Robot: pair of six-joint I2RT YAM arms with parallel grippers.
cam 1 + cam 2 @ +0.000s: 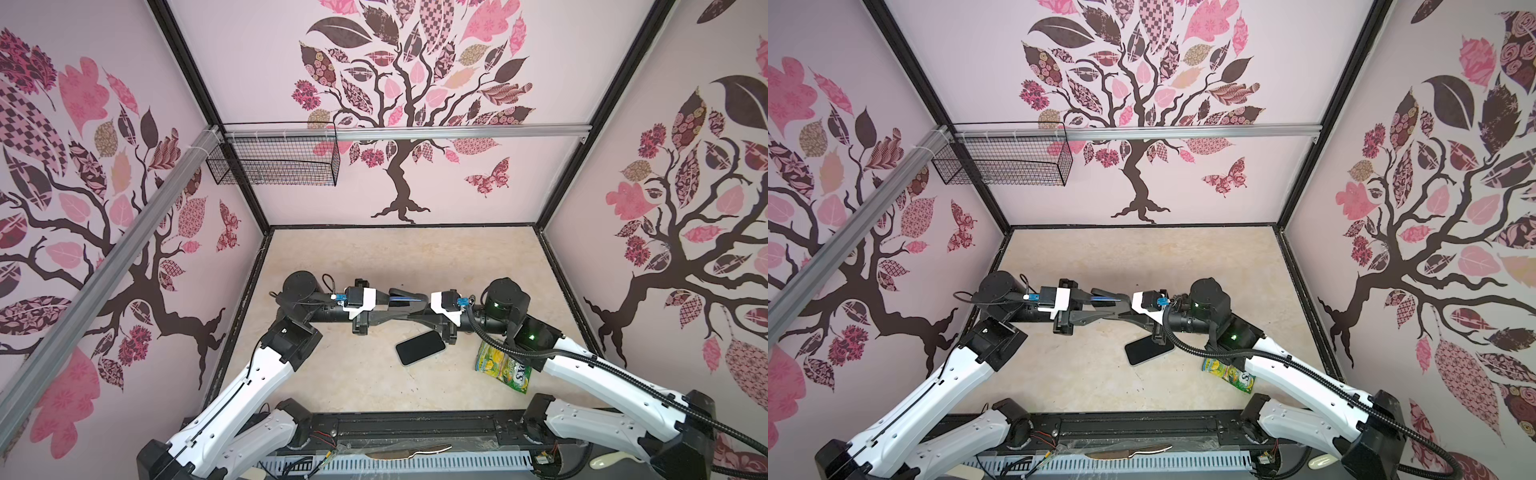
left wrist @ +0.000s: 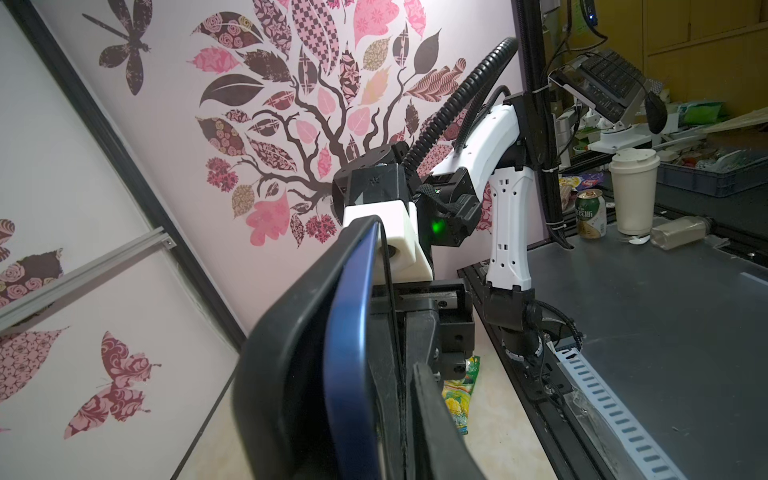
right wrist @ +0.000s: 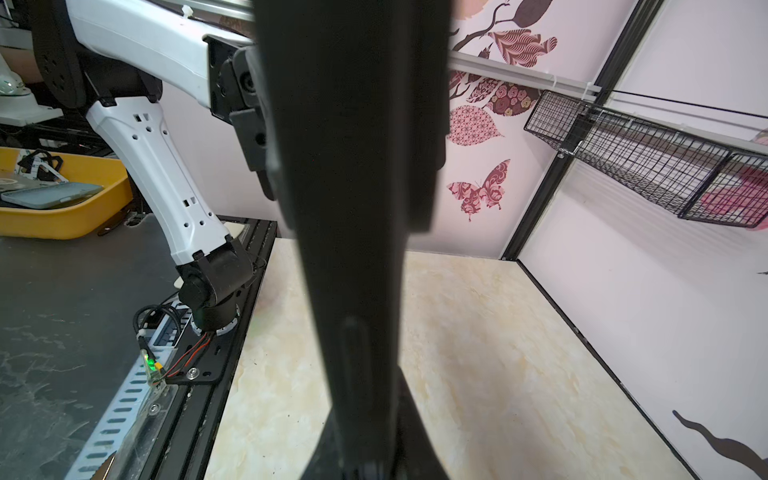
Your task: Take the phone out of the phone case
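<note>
Above the middle of the table my right gripper holds a black phone case (image 1: 405, 294) (image 1: 1104, 294) edge-up, a blue strip showing along its top. In the left wrist view the case's rim (image 2: 282, 353) bulges away from the blue phone (image 2: 349, 353) inside it. My left gripper (image 1: 392, 305) (image 2: 403, 374) is closing on a thin black edge of the case. From the opposite side my right gripper (image 1: 417, 309) (image 3: 365, 399) is shut on the case (image 3: 357, 166), whose side fills the right wrist view.
Another phone (image 1: 419, 348) (image 1: 1148, 351) with a dark screen lies flat on the marble table (image 1: 353, 374), under the right gripper. A yellow-green snack packet (image 1: 503, 368) lies beside the right arm. A wire basket (image 1: 274, 162) hangs on the back wall. Walls enclose three sides.
</note>
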